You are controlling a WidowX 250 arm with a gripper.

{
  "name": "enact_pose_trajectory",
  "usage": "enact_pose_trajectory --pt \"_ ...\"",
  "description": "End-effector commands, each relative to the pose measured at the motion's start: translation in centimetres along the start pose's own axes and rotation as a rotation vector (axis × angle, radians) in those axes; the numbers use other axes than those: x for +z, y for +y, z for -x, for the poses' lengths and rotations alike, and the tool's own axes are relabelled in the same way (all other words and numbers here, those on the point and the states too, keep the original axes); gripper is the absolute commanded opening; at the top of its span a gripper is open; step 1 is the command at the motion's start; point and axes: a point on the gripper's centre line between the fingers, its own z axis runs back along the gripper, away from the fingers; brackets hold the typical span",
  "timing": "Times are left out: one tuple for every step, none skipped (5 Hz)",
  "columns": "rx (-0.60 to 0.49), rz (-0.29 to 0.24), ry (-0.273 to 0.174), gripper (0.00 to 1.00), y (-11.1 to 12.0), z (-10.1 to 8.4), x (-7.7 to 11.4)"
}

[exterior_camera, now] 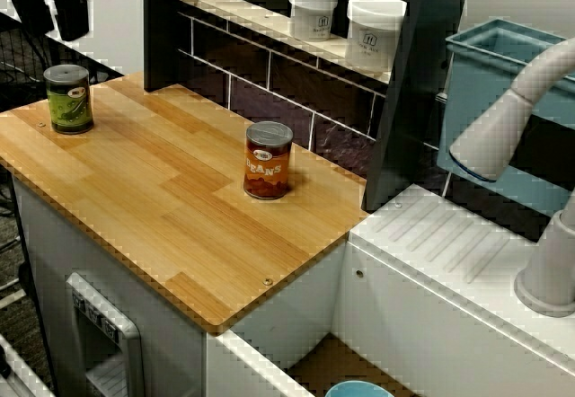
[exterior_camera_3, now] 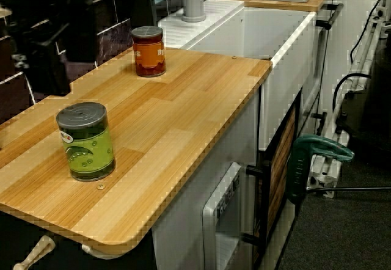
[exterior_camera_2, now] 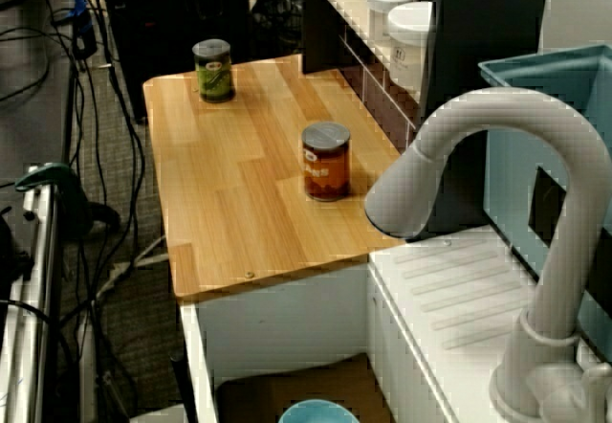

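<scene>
My gripper is a dark shape above the wooden counter's far left corner, up behind a green-labelled can. Its two black fingers hang apart with light showing between them and nothing held. In the view from the counter's end the gripper is a blurred black block left of and beyond the green can. The nearest thing to it is that can, standing upright and untouched. An orange beans can stands upright by the tiled back wall, further along the counter.
Two white jars sit on the shelf above the tiles. A grey tap arches over the white sink unit, with a blue bin behind it. A blue bowl lies low in the sink. A green clamp sticks out beside the cabinet.
</scene>
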Motion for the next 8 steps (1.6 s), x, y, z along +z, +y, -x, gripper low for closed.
enact_pose_trajectory --pt "0.018 -0.031 -0.071 1.0 4.4 -2.4 2.2" --pt "0.015 -0.059 -0.067 1.0 5.5 -2.9 1.5" --pt "0.004 -0.071 -0.063 1.0 6.3 -2.7 1.0" --pt "-0.031 -0.071 -0.062 1.0 6.9 -2.6 0.7" --pt "-0.058 -0.086 -0.06 1.0 7.2 -3.0 0.1" --pt "-0.076 -0.115 -0.063 1.0 7.4 -3.3 -0.5" --pt "-0.142 -0.128 -0.041 1.0 6.0 -1.8 -1.9" --pt "-0.221 -0.14 -0.016 1.0 5.7 -1.1 -2.3"
